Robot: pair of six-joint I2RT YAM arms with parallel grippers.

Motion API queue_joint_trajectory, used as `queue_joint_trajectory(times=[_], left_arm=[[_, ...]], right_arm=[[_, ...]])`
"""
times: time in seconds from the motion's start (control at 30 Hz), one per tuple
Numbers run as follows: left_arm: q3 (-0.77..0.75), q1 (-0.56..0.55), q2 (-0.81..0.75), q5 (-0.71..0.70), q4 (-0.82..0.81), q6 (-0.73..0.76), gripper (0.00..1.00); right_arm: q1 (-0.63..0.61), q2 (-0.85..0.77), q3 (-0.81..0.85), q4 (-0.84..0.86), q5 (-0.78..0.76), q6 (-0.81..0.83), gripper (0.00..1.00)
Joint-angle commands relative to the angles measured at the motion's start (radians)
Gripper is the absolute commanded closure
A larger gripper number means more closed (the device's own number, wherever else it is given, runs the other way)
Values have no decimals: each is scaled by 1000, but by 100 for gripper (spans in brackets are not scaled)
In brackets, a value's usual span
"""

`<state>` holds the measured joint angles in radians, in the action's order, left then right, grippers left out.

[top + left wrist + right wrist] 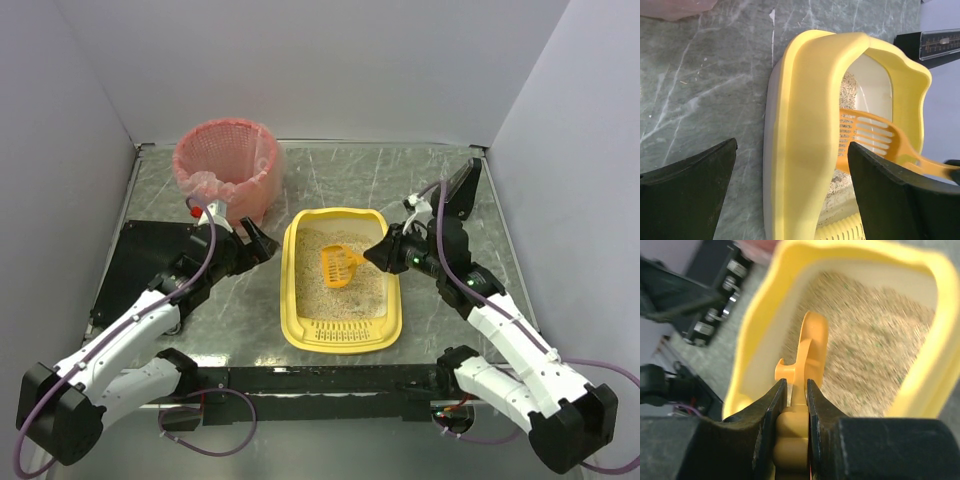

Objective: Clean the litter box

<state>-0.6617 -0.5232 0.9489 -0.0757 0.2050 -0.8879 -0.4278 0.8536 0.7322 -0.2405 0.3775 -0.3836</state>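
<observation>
The yellow litter box (296,330) lies mid-table with beige litter (360,292) inside and its slotted lip toward the arms. An orange slotted scoop (340,266) hangs over the litter, its handle (799,432) clamped in my right gripper (384,253), which reaches in from the box's right side. The litter box's rim (760,325) and litter (865,340) fill the right wrist view. My left gripper (262,243) stands open just left of the box, its fingers (690,195) either side of the box's left wall (810,150) in the left wrist view, where the scoop (867,132) also shows.
A pink-lined round basket (228,165) stands at the back left on the marbled table (420,170). A black mat (140,250) lies at the left. White walls close the space on three sides.
</observation>
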Motion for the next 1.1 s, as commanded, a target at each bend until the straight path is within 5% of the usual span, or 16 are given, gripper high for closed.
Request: queue_joint_trajectory(times=[0.0, 0.13, 0.17, 0.33, 0.53, 0.7, 0.77, 1.07], left_arm=[[-65, 3, -7, 16, -20, 26, 3], [-78, 3, -16, -19, 28, 20, 3], [-79, 3, -18, -19, 30, 18, 3], [-95, 3, -7, -29, 48, 14, 3], [-87, 3, -9, -10, 37, 18, 3], [-87, 3, -19, -22, 53, 17, 3], [-91, 3, -32, -35, 62, 21, 3], [-93, 3, -108, -88, 79, -8, 3]], right_arm=[[0, 19, 36, -14, -25, 74, 100], [1, 97, 23, 39, 116, -4, 99], [1, 116, 16, 52, 151, -41, 91], [12, 177, 12, 26, 94, -97, 82], [20, 130, 45, -66, -133, -124, 37], [27, 73, 91, -151, -264, -112, 19], [29, 52, 102, -170, -346, -109, 0], [49, -1, 173, -312, -782, -159, 0]])
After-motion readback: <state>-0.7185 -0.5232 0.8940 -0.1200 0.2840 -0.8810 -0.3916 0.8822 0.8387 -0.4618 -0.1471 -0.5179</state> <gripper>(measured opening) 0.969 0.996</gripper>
